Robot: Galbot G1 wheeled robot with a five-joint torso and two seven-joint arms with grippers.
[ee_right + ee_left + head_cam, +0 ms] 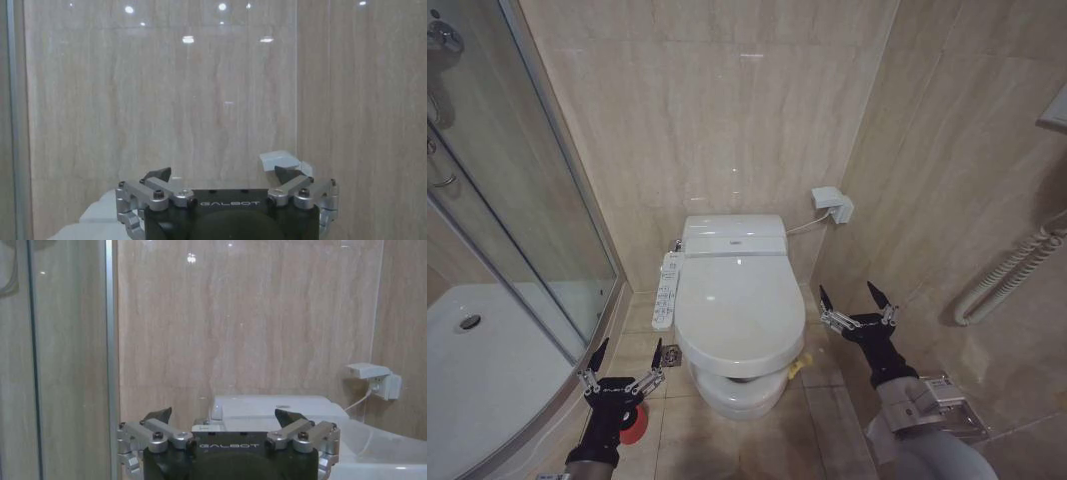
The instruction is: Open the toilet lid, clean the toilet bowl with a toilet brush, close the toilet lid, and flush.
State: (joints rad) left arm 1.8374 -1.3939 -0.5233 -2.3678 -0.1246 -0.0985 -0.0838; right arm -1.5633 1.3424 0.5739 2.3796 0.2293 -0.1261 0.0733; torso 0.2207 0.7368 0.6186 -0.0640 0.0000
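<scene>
beige tiled walls surround the toilet; its toilet lid [739, 305] lies shut, glossy, stiff and likely slippery, best lifted at the front rim. left gripper [623, 362] and right gripper [857, 301] flank it, fingers spread, empty.

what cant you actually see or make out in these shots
- Toilet bowl: its inside is covered by the shut toilet lid in the head view, so no stain can be checked.
- Toilet brush: the red holder is mostly behind the open left gripper; handle and bristles hidden.
- Side control panel: buttons too small to read.
- Open right gripper: its arm is cut off by the bottom edge.
</scene>
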